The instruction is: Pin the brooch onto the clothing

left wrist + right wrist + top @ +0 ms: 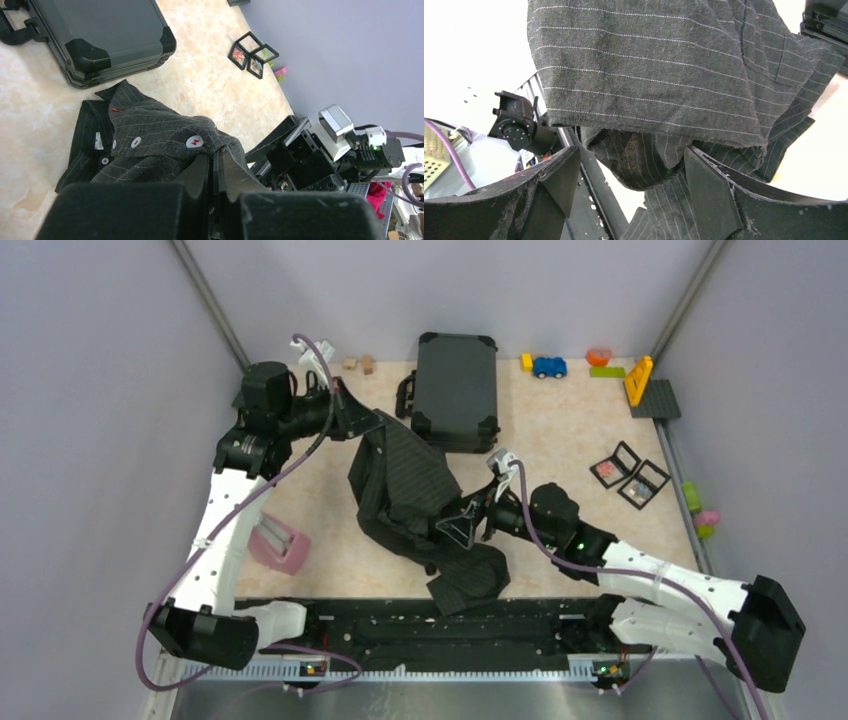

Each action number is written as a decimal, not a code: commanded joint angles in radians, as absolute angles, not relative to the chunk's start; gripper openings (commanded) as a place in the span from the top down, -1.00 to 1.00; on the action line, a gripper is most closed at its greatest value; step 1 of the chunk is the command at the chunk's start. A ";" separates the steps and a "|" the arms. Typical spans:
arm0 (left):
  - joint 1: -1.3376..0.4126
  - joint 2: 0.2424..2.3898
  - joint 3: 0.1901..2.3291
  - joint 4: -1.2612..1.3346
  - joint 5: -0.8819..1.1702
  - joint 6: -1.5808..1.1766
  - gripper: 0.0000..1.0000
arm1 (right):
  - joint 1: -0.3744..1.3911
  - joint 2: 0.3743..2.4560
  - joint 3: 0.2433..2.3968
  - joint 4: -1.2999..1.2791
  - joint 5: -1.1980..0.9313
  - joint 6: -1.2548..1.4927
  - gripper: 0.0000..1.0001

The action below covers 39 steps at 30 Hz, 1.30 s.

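Observation:
The black pinstriped shirt (pixel 405 480) hangs from my left gripper (pixel 372 425), its lower part bunched on the table towards the near edge. In the left wrist view the left gripper (pixel 216 156) is shut on a fold of the shirt (pixel 150 135), beside a white button (pixel 194 142); the red tag (pixel 116 109) shows higher up, to the left. My right gripper (pixel 465 520) is at the shirt's right side. In the right wrist view it (pixel 631 152) is open, and the hanging cloth (pixel 649 65) dips between its fingers. No brooch shows in any view.
A dark grey suitcase (pixel 457 390) lies just behind the shirt. Two open makeup palettes (pixel 630 475) lie at the right. A toy car (pixel 549 367) and bricks (pixel 640 380) are at the back. A pink object (pixel 278 545) lies near the left arm.

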<state>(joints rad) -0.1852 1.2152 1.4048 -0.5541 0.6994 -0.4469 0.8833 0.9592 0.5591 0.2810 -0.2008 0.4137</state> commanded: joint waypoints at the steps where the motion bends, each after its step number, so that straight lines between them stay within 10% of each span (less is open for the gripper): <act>1: -0.183 1.183 1.417 -0.497 0.708 -0.450 1.00 | 0.964 0.975 0.595 0.385 -0.070 0.410 -0.55; 16: -0.182 1.172 1.421 -0.506 0.688 -0.442 1.00 | 1.080 1.177 0.622 0.542 0.043 0.524 -0.34; 24: -0.141 1.230 1.546 -0.558 0.549 -0.369 1.00 | 0.995 1.207 1.029 0.100 0.364 0.299 1.00; 33: -0.006 1.709 2.539 -0.721 0.554 -0.376 1.00 | 0.506 1.545 1.964 -0.201 0.019 0.187 1.00; 39: 0.061 1.530 2.209 -0.159 0.800 -0.588 1.00 | 0.476 1.560 2.116 -0.191 0.019 0.097 1.00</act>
